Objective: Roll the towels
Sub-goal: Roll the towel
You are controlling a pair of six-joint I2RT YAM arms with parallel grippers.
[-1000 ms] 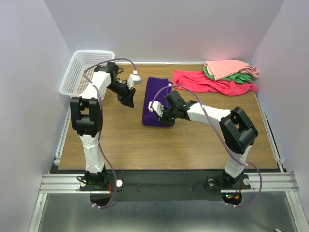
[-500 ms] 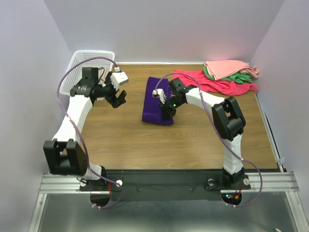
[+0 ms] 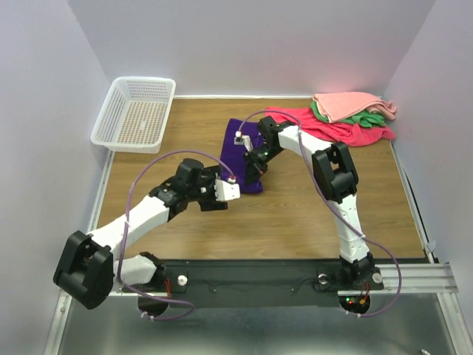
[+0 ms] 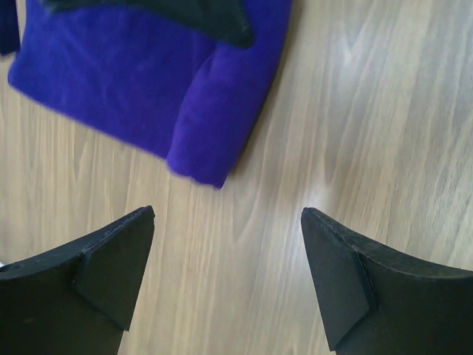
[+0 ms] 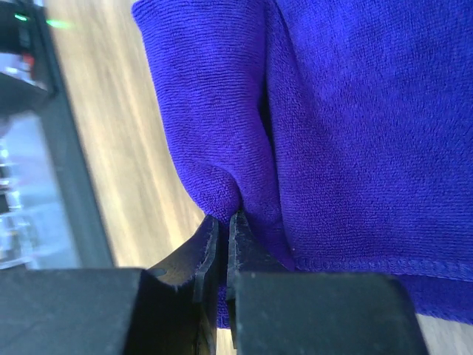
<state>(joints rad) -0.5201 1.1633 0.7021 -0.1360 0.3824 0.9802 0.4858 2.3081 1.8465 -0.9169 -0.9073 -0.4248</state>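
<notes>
The deep purple towel lies lengthways mid-table, with a rolled fold at its near end. My right gripper is shut on that fold; the right wrist view shows the jaws pinching purple cloth. My left gripper is open and empty, low over the wood just in front of the towel's near left corner. In the left wrist view the towel's fold lies ahead of the spread fingers. Red, salmon-pink and green towels lie piled at the back right.
A white plastic basket stands at the back left corner. Purple walls close in the table on three sides. A black rail runs along the near edge by the arm bases.
My left arm has swung from the back left by the basket down to the front of the purple towel. My right gripper has stayed at the same spot on the towel, still shut on it.
</notes>
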